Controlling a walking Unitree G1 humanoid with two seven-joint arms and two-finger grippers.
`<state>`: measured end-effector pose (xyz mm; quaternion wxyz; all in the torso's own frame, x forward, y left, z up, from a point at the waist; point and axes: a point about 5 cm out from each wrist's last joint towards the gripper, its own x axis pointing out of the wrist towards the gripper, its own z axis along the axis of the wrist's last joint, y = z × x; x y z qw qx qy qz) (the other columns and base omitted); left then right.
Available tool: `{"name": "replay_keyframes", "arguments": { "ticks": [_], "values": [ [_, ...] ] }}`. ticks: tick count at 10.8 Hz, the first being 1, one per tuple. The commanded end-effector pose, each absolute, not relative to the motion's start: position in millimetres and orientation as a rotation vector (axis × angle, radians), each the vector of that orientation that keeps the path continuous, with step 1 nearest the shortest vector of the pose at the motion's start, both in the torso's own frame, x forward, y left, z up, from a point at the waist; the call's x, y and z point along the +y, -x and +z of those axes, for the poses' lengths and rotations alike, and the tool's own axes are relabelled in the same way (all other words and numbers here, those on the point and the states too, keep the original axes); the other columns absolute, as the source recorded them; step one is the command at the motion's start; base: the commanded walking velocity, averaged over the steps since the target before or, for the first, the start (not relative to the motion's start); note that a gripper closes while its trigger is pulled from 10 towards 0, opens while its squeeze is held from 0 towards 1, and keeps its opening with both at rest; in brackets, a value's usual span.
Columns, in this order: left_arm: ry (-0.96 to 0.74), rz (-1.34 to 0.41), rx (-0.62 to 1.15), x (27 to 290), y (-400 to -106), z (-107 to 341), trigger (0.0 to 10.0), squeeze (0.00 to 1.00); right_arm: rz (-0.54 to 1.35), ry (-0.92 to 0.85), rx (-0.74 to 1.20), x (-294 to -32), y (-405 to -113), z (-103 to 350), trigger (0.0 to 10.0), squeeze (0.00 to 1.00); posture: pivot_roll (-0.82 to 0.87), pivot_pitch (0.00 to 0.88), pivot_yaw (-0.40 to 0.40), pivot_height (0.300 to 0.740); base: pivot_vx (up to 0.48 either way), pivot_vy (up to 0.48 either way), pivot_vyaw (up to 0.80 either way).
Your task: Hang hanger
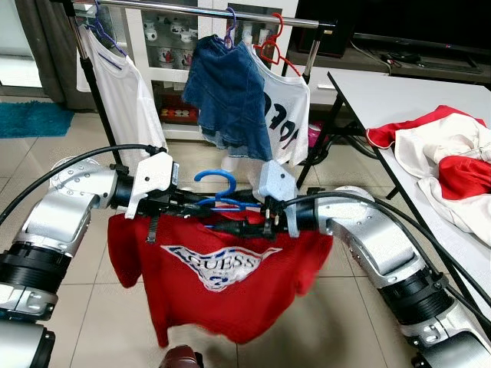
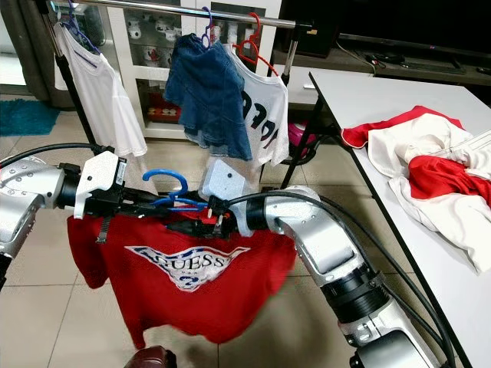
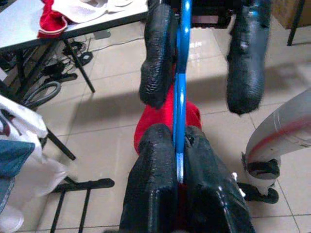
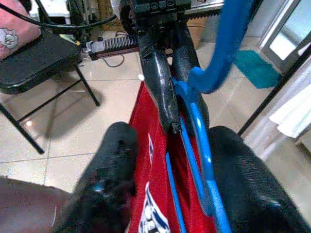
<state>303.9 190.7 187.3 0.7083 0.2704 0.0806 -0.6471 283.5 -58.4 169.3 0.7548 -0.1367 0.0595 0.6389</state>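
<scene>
A blue hanger (image 1: pixel 219 193) carrying a red T-shirt (image 1: pixel 219 272) is held up in front of the robot, short of and below the clothes rack (image 1: pixel 199 8). The hanger is gripped by the left gripper only: the left gripper (image 3: pixel 179 145) is clenched on the blue bar, which is seen pinched between its two black fingers (image 3: pixel 150 189) in the left wrist view, while the right gripper (image 4: pixel 170 179) is spread around the other side of the bar, its fingers (image 4: pixel 114 165) lying apart with the blue wire and red cloth between them, so the hanger is not grasped by that gripper. The hook of the hanger is raised above the arms and is not yet over the rail.

On the rack, a white shirt (image 1: pixel 123 92) is hung at the left end, a denim garment (image 1: pixel 230 96) on a purple hanger (image 1: pixel 230 23) near the middle, and a white printed shirt (image 1: pixel 284 107) on a red hanger (image 1: pixel 272 46) just beside it. To the right of the rack a white table (image 1: pixel 414 100) is seen, with red and white clothes (image 1: pixel 445 157) piled on it. Behind the rack a glass cabinet (image 1: pixel 165 46) with cups is visible, and a teal mat (image 1: pixel 34 119) is laid on the tiled floor to the left of the rack
</scene>
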Motion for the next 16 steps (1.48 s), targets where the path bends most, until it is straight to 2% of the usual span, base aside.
{"name": "replay_keyframes", "arguments": {
  "ticks": [1, 7, 11, 15, 16],
  "values": [
    [-0.620, -1.452, 0.148, 187, -303, 194, 0.0, 0.00, 1.417, 0.290, 0.141, -62, -280, 169, 0.0, 0.00, 0.01, 0.000, -0.054, 0.740, 0.000, 0.000, 0.00],
    [-0.601, -1.430, 0.153, 191, -300, 195, 0.0, 0.00, 1.463, 0.262, 0.183, -62, -272, 164, 0.0, 0.00, 0.02, 0.000, -0.070, 0.740, 0.000, 0.000, 0.00],
    [-0.570, -1.400, 0.146, 191, -301, 197, 0.0, 0.00, 1.419, 0.200, 0.154, -57, -269, 162, 0.0, 0.00, 0.01, 0.000, -0.061, 0.740, 0.000, 0.000, 0.00],
    [-0.530, -1.378, 0.137, 192, -299, 198, 0.0, 0.00, 1.460, 0.188, 0.162, -57, -263, 159, 0.0, 0.00, 0.02, 0.000, -0.048, 0.740, 0.000, 0.000, 0.00],
    [-0.508, -1.373, 0.151, 193, -300, 196, 10.0, 0.00, 1.454, 0.179, 0.163, -57, -263, 159, 0.0, 0.00, 0.02, 0.000, -0.048, 0.740, 0.000, 0.000, 0.00]
  ]
}}
